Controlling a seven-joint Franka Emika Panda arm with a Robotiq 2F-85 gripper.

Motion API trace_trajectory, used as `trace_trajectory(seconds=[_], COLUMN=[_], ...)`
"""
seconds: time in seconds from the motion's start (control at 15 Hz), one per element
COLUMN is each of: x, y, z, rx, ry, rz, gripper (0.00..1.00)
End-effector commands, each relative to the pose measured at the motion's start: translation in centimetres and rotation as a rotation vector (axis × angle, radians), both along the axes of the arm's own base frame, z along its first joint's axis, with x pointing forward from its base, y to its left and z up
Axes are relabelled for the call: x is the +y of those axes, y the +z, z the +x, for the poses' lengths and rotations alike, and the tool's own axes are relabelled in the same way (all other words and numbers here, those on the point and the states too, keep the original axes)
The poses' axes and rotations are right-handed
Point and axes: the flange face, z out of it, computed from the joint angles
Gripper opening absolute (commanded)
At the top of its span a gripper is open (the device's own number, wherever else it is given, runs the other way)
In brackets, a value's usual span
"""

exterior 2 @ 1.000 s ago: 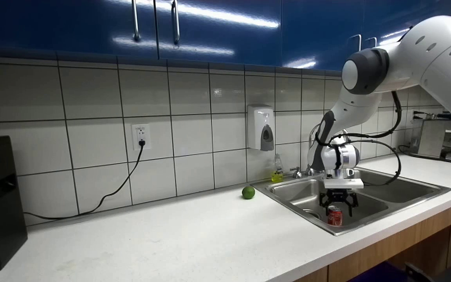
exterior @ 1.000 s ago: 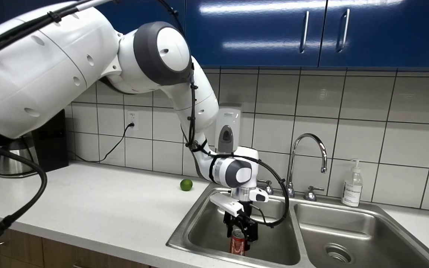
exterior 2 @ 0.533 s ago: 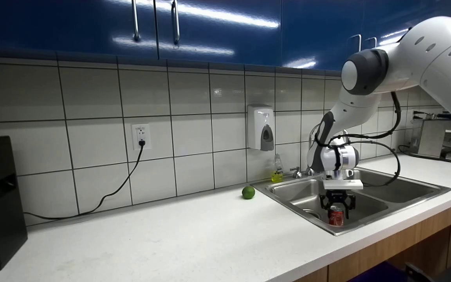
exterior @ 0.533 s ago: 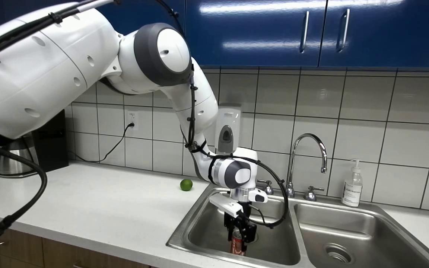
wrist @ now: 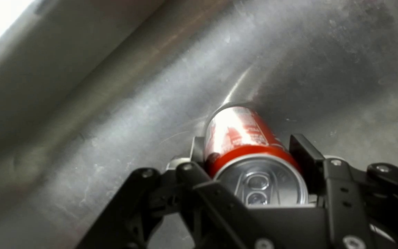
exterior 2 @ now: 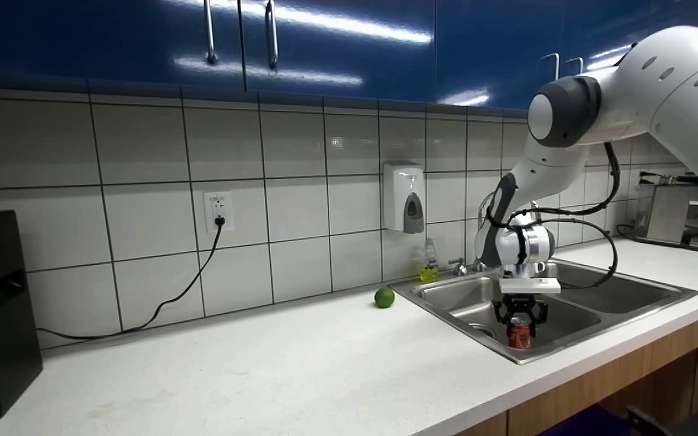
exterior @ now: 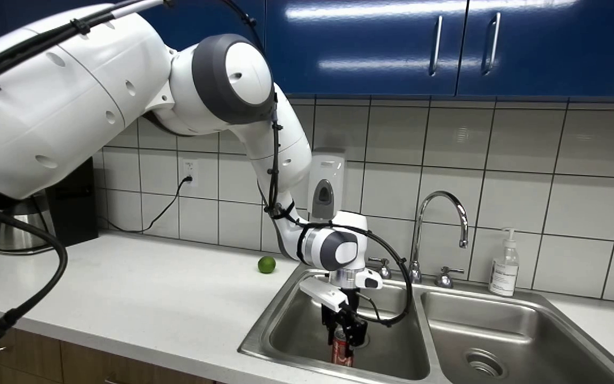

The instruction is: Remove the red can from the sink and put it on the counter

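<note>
- Red can [wrist: 254, 152] in the sink [exterior: 267, 322], in the bowl [exterior: 296, 330] nearer the lime [exterior 2: 384, 297], close to that bowl's front edge; it looks upright in both exterior views.
- Black claw [wrist: 247, 147], pointing down, is clamped on the can, fingers [wrist: 304, 159] against opposite sides of its upper part.
- Silver lid [wrist: 285, 183] and pull tab [wrist: 257, 188] face the lens in the wrist view.
- White tabletop [exterior 2: 264, 363] runs beside the sink; the lime rests on it, near the tiled wall [exterior 2: 149, 215] and the sink's back corner.
- Chrome tap [exterior: 418, 229] rises at the back of the sink, apart from the claw.
- Clear bottle of yellow liquid [exterior 2: 428, 271] stands behind the sink in an exterior view.
- Pump bottle [exterior: 504, 272] stands behind the other bowl, near the wall.
- White dispenser [exterior 2: 403, 197] hangs on the wall below blue cupboards [exterior 2: 337, 48].
</note>
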Motion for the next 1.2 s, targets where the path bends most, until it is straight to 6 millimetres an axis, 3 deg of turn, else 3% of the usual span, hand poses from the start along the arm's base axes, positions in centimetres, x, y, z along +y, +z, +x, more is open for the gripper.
trace_trajectory(seconds=[0.0, 0.53, 1.13], x=[0.0, 0.4, 1.9], y=[0.1, 4.1, 9.4], z=[0.2, -0.2, -2.0], rx=[-0.017, -0.042, -0.032], ry=[0.023, 0.029, 0.124], rz=[0.001, -0.032, -0.062], gripper=[0.38, 0.38, 0.38])
